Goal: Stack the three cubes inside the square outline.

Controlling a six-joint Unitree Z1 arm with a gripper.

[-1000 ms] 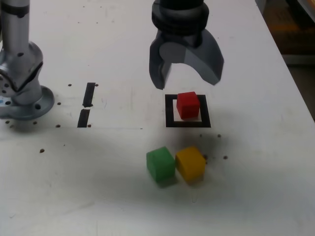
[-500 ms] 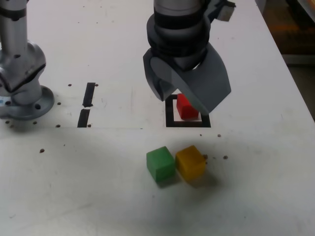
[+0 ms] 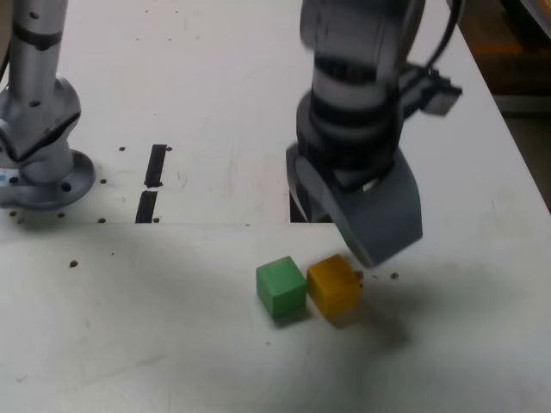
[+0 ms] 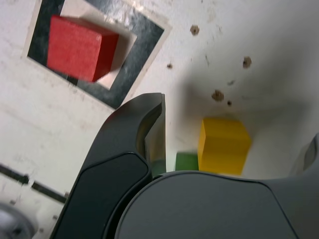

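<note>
In the wrist view the red cube (image 4: 75, 47) sits inside the black square outline (image 4: 144, 42). The exterior view hides that cube behind my arm, and only a corner of the square outline (image 3: 296, 206) shows. The green cube (image 3: 281, 288) and yellow cube (image 3: 333, 284) lie side by side, touching, nearer the camera than the square. My gripper (image 3: 344, 225) hangs open just above and behind the yellow cube, holding nothing. In the wrist view the yellow cube (image 4: 223, 144) lies between my two fingers (image 4: 149, 129), with a sliver of the green cube (image 4: 187, 160) beside it.
The arm's metal base (image 3: 39, 168) stands at the exterior view's left. Two short black strips (image 3: 155, 163) lie between the base and the square. The table's edge (image 3: 516, 146) runs down the exterior view's right side. Small dark holes dot the white surface.
My gripper has moved from over the red cube toward the camera and down to the yellow cube, now covering the red cube in the exterior view. The jaws stayed open; no cube moved.
</note>
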